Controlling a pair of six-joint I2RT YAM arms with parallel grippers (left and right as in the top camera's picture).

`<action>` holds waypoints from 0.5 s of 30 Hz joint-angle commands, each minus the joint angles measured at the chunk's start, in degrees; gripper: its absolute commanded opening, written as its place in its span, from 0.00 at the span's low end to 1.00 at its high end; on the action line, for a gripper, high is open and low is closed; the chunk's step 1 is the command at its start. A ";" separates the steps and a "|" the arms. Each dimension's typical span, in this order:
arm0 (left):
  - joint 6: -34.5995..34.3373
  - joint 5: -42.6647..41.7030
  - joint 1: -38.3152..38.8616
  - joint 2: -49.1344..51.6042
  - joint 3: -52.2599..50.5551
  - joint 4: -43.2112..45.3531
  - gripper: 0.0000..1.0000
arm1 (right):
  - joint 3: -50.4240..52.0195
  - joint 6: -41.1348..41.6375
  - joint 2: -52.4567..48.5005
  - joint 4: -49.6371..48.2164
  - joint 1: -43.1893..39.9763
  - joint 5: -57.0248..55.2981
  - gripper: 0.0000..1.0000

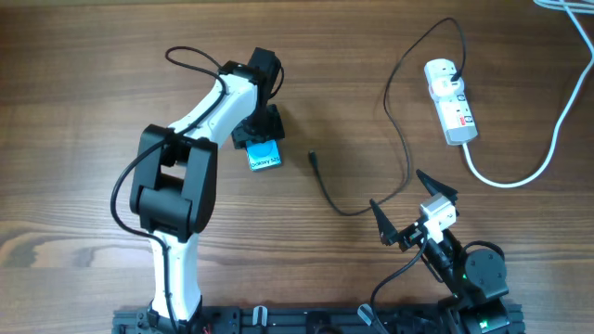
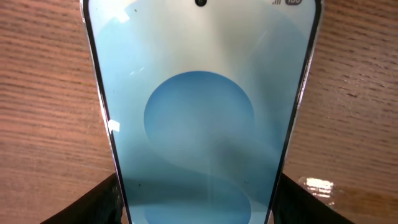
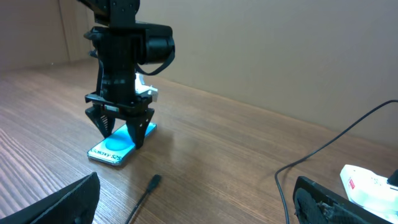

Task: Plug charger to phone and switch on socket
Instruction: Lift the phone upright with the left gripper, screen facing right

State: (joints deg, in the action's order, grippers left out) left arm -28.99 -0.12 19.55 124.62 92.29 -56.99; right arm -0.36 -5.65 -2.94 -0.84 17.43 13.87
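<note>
The phone [image 1: 264, 156] is lying flat on the table [image 1: 93, 74], its long axis pointing roughly toward my base. My left gripper [image 3: 122, 138] is opening around it across both long edges. The charger [image 1: 313, 158] is resting its plug tip just to the right, nearer my right gripper [image 1: 408, 206], which is gaping empty. The phone's port is staying hidden.

Overhead top-down; both wrist views on phone [image 2: 199, 112]
</note>
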 commanded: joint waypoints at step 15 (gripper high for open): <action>8.04 -30.45 -5.09 -6.78 -0.35 -0.46 0.65 | 0.07 1.53 0.02 -0.61 0.13 2.54 1.00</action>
State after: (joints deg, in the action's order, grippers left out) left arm -23.57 -22.41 14.79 120.29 92.29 -57.43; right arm -0.36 -5.52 -2.94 -0.89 17.43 14.39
